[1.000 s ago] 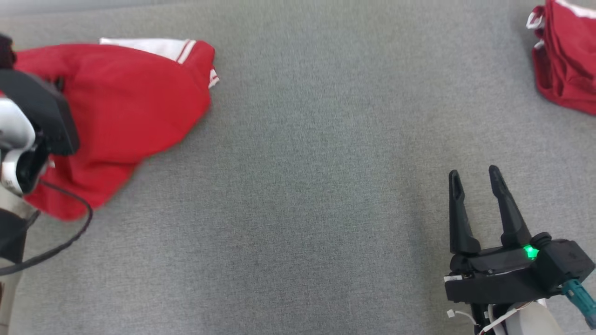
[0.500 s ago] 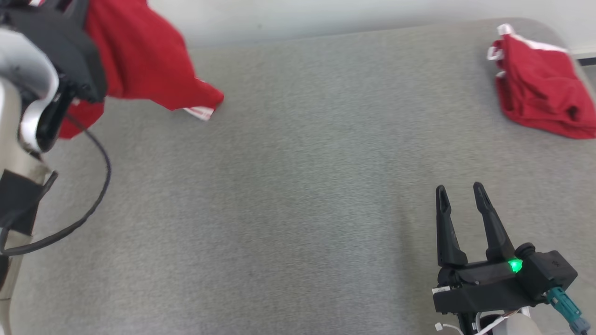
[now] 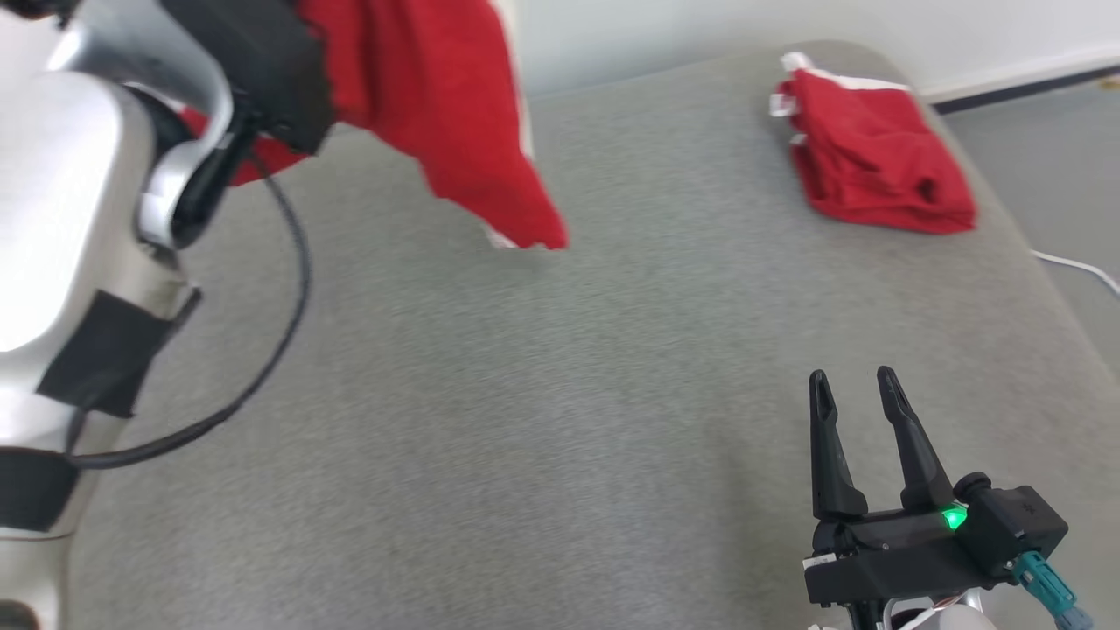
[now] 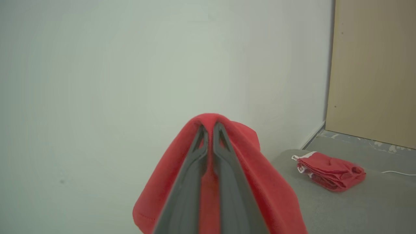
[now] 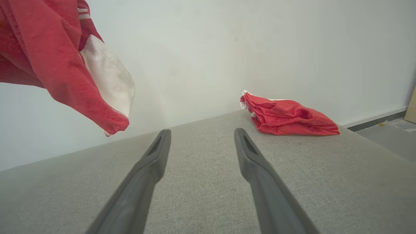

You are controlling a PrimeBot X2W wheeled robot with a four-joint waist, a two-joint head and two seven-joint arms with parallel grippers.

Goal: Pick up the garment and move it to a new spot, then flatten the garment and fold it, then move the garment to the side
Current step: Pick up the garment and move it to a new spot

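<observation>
Left gripper [image 4: 209, 125]: its two dark fingers are pressing together on a fold of red cloth, tips almost meeting. It is gripping the garment, raised well above the grey surface.
Garment [image 3: 437, 105]: red with a white panel and thin white stripes, it is draping over both sides of the left jaws and hanging down below them. In the right wrist view its lowest corner appears to be dangling clear of the surface.
Right gripper [image 3: 853, 381]: the jaws are standing apart and holding nothing. The fingers are hovering low over the surface and pointing toward its far edge.
Garment against the right jaws: it is hanging ahead of them and off to their left, well apart and higher than the fingertips.
Second red garment [image 5: 289, 118]: it is lying bunched on the surface ahead of the right jaws and a little to their right, near the far edge and well apart from both grippers.
Surface [image 3: 525, 490]: grey woven fabric is lying beneath the right jaws and running ahead of them to a rounded far corner.
Wall [image 4: 97, 65]: pale and plain, it is standing beyond the left fingertips.
Cable [image 3: 293, 289]: black, it is looping down behind the left jaws alongside the pale forearm.
Wooden panel [image 4: 370, 65]: it is standing to the right of the left jaws, past the surface.
White cord [image 3: 1076, 267]: thin, it is lying on the floor to the right of the right jaws, beyond the surface's edge.
</observation>
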